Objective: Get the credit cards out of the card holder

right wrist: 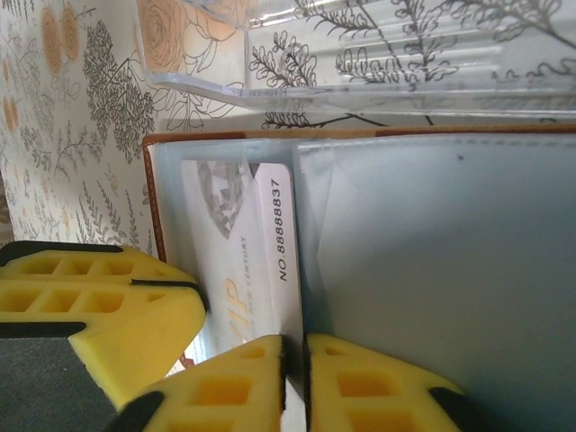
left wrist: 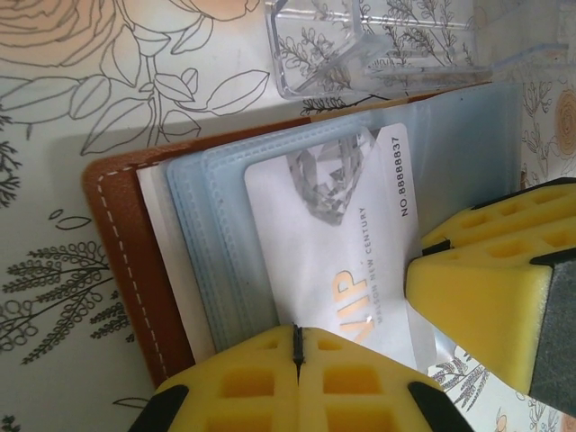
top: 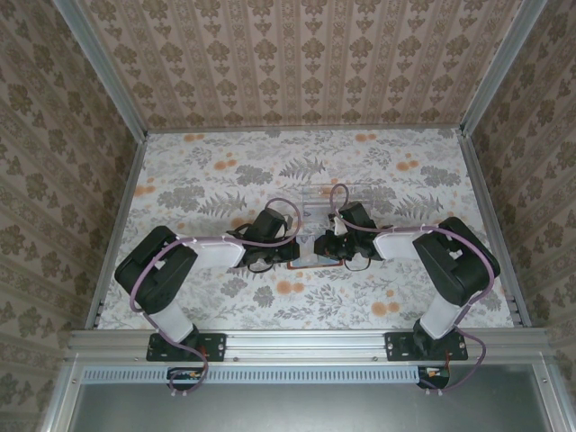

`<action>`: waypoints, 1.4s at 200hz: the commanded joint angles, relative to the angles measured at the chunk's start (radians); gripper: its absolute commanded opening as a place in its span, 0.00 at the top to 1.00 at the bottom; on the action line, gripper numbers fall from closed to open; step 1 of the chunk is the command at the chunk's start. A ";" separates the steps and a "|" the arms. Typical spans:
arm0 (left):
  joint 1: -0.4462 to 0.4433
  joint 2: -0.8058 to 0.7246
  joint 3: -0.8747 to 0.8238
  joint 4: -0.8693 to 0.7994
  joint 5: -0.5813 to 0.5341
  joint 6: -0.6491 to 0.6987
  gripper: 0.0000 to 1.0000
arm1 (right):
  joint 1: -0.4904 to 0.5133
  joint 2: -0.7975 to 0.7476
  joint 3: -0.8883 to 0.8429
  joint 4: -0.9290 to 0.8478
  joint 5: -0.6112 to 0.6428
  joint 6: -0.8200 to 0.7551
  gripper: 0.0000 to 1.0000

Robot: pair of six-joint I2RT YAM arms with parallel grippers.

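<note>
The card holder (top: pixel 310 264) lies open at mid-table, brown with grey-blue pockets (left wrist: pixel 112 252) (right wrist: pixel 432 270). A white credit card (left wrist: pixel 333 234) printed VIP sticks part way out of a pocket. My right gripper (right wrist: pixel 295 358) is closing on that card's edge (right wrist: pixel 281 225), the thin edge running between its yellow pads. My left gripper (left wrist: pixel 297 349) is shut with nothing visible between its pads, its tips resting at the card's near end over the holder. Each wrist view also shows the other gripper's fingers (left wrist: pixel 477 297) (right wrist: pixel 99 315) close by. Both grippers (top: pixel 301 247) (top: pixel 328 245) meet above the holder.
A clear plastic tray (top: pixel 315 202) (left wrist: pixel 378 45) (right wrist: pixel 360 54) stands just behind the holder, nearly touching its far edge. Patterned walls enclose the floral table (top: pixel 198 171) on three sides.
</note>
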 commanded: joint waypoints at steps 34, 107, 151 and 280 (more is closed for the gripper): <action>-0.010 0.018 -0.006 -0.001 0.023 -0.006 0.98 | 0.003 -0.002 -0.018 0.032 -0.002 0.010 1.00; 0.001 0.002 -0.036 0.007 0.023 -0.005 0.98 | -0.141 -0.172 -0.168 -0.015 0.029 -0.012 1.00; 0.006 -0.011 -0.044 0.008 0.031 0.003 0.98 | -0.229 -0.351 -0.210 -0.140 0.025 -0.065 1.00; 0.011 -0.697 -0.175 -0.215 -0.229 0.021 0.11 | 0.016 -0.613 0.214 -0.626 0.460 -0.506 1.00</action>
